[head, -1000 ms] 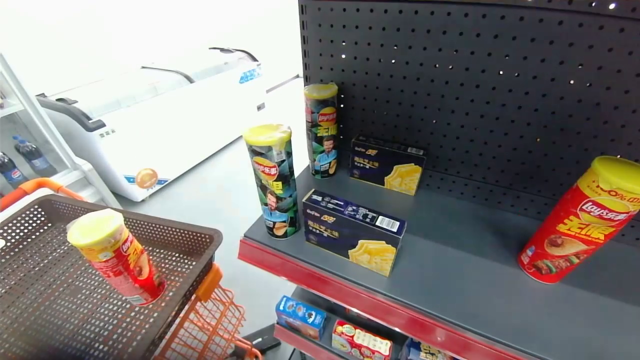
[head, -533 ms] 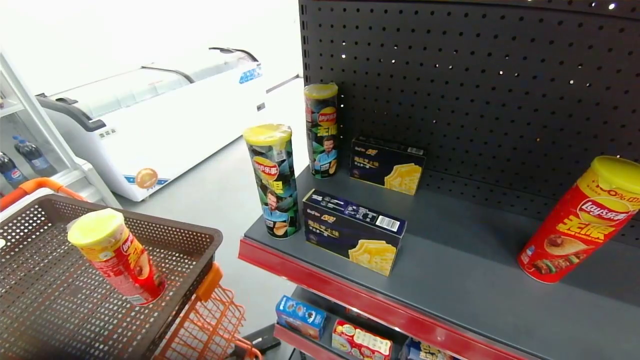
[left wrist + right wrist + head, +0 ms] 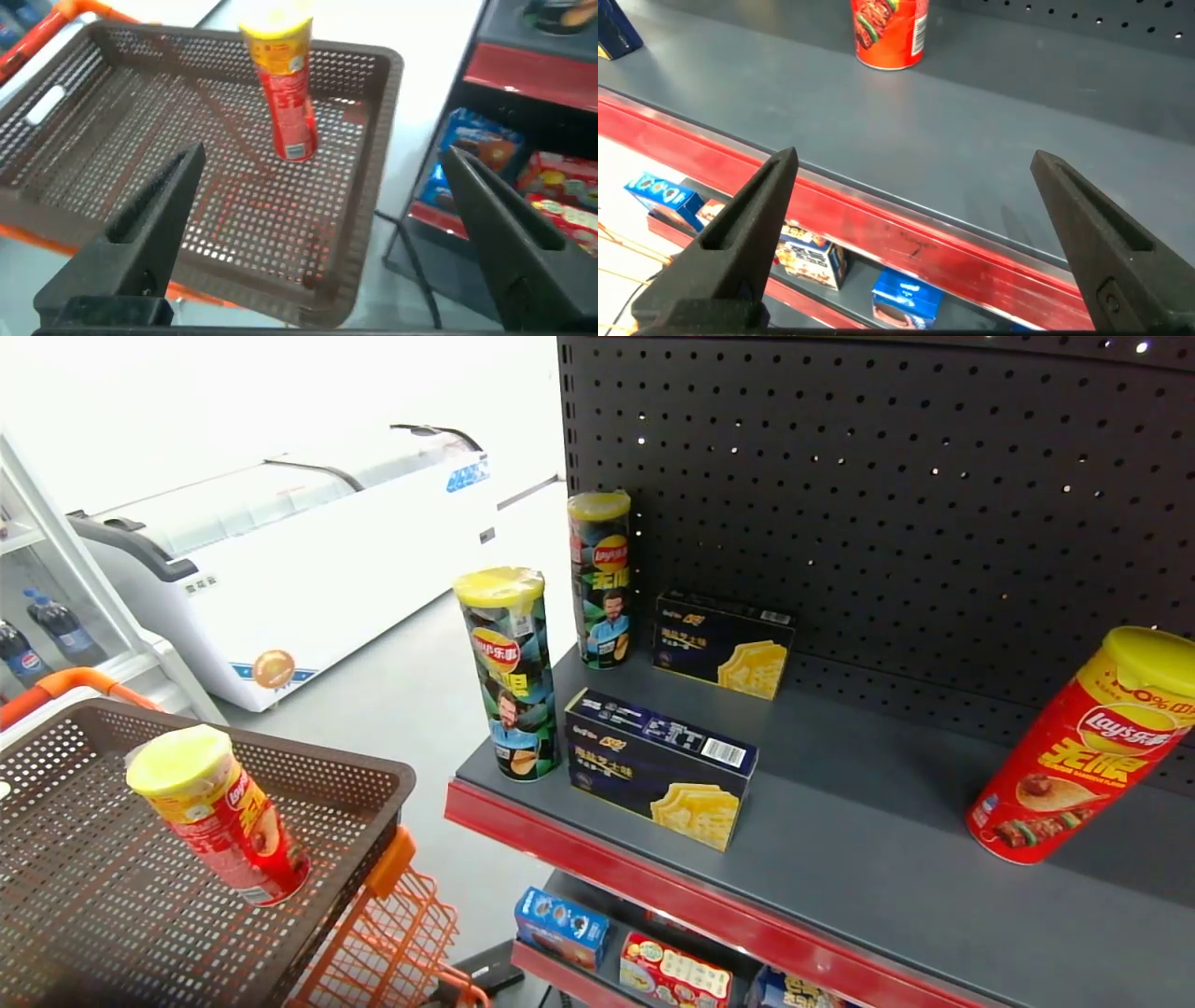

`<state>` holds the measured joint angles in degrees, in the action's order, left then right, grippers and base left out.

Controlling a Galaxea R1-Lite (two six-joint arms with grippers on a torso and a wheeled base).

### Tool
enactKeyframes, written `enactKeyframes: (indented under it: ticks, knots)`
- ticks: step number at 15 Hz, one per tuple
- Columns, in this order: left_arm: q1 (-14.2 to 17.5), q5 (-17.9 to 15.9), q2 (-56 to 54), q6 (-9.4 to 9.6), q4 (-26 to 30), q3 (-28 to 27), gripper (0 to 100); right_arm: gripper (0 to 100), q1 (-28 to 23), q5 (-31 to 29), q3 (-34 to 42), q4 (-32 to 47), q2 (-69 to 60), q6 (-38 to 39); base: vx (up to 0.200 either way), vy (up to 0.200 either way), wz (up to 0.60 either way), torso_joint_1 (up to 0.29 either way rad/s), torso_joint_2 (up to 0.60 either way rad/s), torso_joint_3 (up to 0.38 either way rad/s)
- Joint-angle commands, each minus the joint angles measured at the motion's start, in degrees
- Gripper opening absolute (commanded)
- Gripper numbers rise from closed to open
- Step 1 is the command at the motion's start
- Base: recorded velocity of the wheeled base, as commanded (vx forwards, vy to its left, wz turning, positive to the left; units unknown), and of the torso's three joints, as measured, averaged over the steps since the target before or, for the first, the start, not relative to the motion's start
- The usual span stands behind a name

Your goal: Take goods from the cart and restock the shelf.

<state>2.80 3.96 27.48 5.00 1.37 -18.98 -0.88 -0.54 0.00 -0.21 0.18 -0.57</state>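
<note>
A red chip can with a yellow lid stands upright in the brown perforated cart basket. In the left wrist view my left gripper is open above the basket, with the same red can standing beyond its fingers. Another red can stands at the right of the grey shelf. My right gripper is open over the shelf's red front edge, and that red can is farther back.
Two dark chip cans and two dark blue boxes stand on the shelf's left part. A black pegboard backs the shelf. Boxed goods fill the lower shelf. A white freezer stands behind the cart.
</note>
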Motion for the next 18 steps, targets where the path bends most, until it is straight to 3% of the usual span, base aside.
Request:
enactKeyframes:
  ticks: [1,5,7,8,10,13,15,17,18]
  knots:
    - [5.3,0.2,12.7,0.01,-4.8,0.9,100,100,0.0,0.0,0.0,-0.1,0.1,0.0,0.000,0.000,0.00,0.000,0.00,0.000]
    - [8.6,-0.6,23.2,-1.39,-11.9,2.7,100,100,0.0,0.0,0.0,-0.1,0.1,0.0,0.000,0.000,0.00,0.000,0.00,0.000]
    - [9.5,-3.2,27.2,-1.57,-17.4,4.7,100,100,0.0,0.0,0.0,-0.1,0.1,0.0,0.000,0.000,0.00,0.000,0.00,0.000]
    - [10.2,-5.1,29.7,-1.48,-22.7,6.7,100,100,0.0,0.0,0.0,-0.1,0.1,0.0,0.000,0.000,0.00,0.000,0.00,0.000]
    - [10.5,-5.2,35.5,-1.66,-33.8,11.2,100,100,0.0,0.0,0.0,-0.1,0.1,0.0,0.000,0.000,0.00,0.000,0.00,0.000]
    - [11.7,-5.5,45.2,-5.44,-49.9,13.9,100,100,0.0,0.0,0.0,0.0,0.1,0.0,0.000,0.000,0.00,0.000,0.00,0.000]
    - [13.3,-8.2,50.3,-5.61,-58.1,15.4,100,100,0.0,0.0,0.0,-0.1,0.1,0.0,0.000,0.000,0.00,0.000,0.00,0.000]
    - [15.4,-8.7,56.5,-4.30,-64.6,17.5,100,100,0.0,0.0,0.0,0.0,0.1,0.0,0.000,0.000,0.00,0.000,0.00,0.000]
    - [15.5,-8.7,57.0,-4.12,-65.3,17.6,100,100,0.0,0.0,0.0,-0.1,0.1,0.0,0.000,0.000,0.00,0.000,0.00,0.000]
